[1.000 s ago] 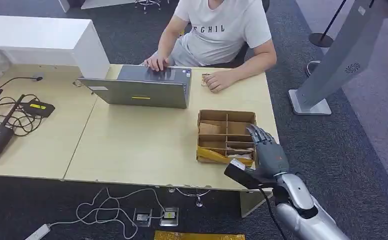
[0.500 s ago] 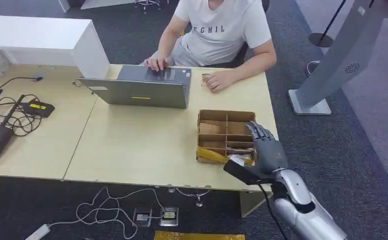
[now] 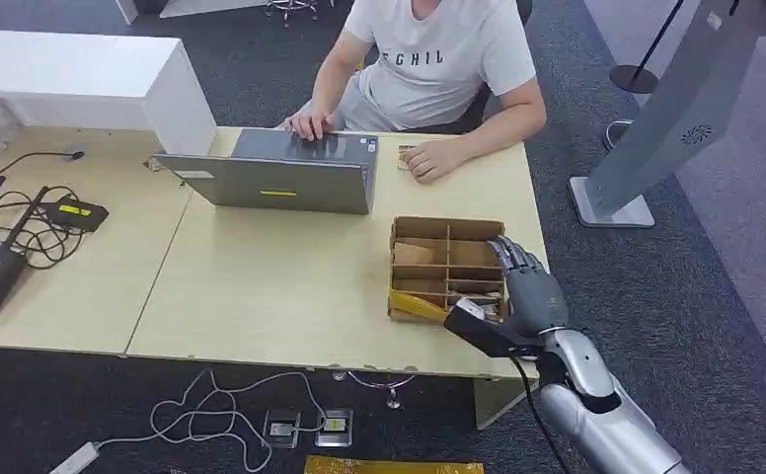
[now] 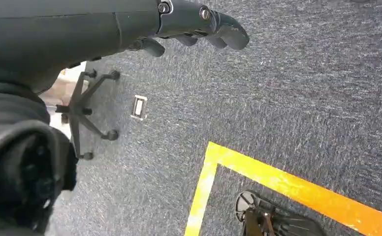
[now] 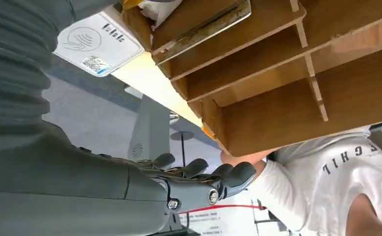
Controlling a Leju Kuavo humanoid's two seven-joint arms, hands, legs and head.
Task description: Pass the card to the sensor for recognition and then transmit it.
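Observation:
A brown cardboard box [image 3: 445,229] with several compartments sits near the table's front right corner. Flat cards lie in it; one card [image 5: 205,25] shows edge-on in a compartment in the right wrist view. Beside the box lies a white card sensor [image 5: 98,43], seen as a small white patch [image 3: 468,308] in the head view. My right hand [image 3: 523,293] hovers over the box's right edge, fingers straight and apart, thumb pointing left, holding nothing. My left hand [image 4: 194,22] hangs over the carpet with nothing in it.
A person sits at the far side, one hand on a grey laptop [image 3: 280,178], the other hand [image 3: 428,160] resting on the table. Cables and black devices [image 3: 4,247] lie at the left. A grey stand [image 3: 655,128] rises on the right. A chair base [image 4: 88,113] stands on the carpet.
My right hand has crept forward and slightly right along the box's right edge. Everything else stays put.

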